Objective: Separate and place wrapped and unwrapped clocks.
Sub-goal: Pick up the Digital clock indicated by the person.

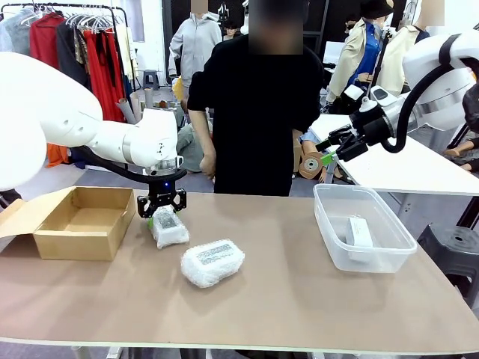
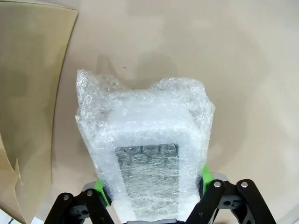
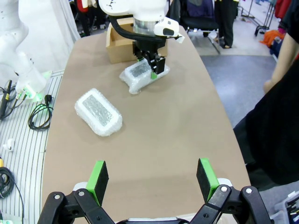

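The left pincer [image 1: 163, 217] clamps one wrapped clock [image 1: 170, 230] on the tabletop [image 1: 284, 299], just beside the cardboard box [image 1: 75, 243]. The second wrapped clock [image 1: 212, 262] lies near, not yet sorted. Well apart, the bare clock [image 1: 358, 232] sits in the tub [image 1: 327, 224]; the right pincer [image 3: 152, 168] hangs released.

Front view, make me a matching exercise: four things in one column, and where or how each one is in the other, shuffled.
Things:
1. bare clock
2. box
3. left gripper
4. right gripper

Places or states:
A. open, in the air
B. in the tub
C. shut on a bundle
D. flaps open, at the table's left end

Pairs: 1-B, 2-D, 3-C, 4-A
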{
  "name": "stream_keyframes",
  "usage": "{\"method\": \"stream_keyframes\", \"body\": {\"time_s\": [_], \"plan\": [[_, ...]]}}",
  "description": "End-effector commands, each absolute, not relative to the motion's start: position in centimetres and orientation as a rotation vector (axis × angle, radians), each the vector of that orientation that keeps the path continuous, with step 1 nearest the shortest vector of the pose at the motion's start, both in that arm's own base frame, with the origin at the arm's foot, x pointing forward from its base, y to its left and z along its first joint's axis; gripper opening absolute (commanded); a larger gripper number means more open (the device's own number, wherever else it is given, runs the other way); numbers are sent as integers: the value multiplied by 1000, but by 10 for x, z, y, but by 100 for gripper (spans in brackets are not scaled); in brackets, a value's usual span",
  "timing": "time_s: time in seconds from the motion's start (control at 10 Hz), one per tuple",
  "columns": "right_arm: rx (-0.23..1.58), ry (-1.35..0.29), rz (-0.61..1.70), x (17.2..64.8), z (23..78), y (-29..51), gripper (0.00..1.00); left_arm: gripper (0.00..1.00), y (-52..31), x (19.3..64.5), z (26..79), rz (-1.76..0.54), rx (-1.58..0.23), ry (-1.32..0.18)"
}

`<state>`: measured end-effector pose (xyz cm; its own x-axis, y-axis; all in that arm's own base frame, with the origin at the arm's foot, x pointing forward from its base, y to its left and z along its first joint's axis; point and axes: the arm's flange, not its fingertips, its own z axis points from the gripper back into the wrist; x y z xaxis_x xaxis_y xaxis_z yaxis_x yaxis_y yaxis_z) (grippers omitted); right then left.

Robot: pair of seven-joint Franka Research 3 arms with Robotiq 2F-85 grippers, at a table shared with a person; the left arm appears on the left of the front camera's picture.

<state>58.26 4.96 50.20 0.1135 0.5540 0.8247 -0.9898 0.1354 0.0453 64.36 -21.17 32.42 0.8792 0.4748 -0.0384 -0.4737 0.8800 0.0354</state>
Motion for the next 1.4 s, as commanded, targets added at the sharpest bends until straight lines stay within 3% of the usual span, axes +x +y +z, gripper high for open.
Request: {"method": "stream_keyframes", "body": {"time_s": [0.0, 0.1, 0.2, 1.3], "plan": [[716, -761, 1298, 583, 503, 50, 100, 25, -206, 648, 319, 475, 58, 57], [716, -761, 1298, 583, 503, 50, 100, 5, -206, 648, 320, 469, 50, 63], [716, -761, 1298, 583, 503, 50, 100, 0, -210, 644, 327, 453, 39, 72], [716, -761, 1298, 583, 503, 50, 100, 0, -294, 565, 547, 28, 193, -20]]}}
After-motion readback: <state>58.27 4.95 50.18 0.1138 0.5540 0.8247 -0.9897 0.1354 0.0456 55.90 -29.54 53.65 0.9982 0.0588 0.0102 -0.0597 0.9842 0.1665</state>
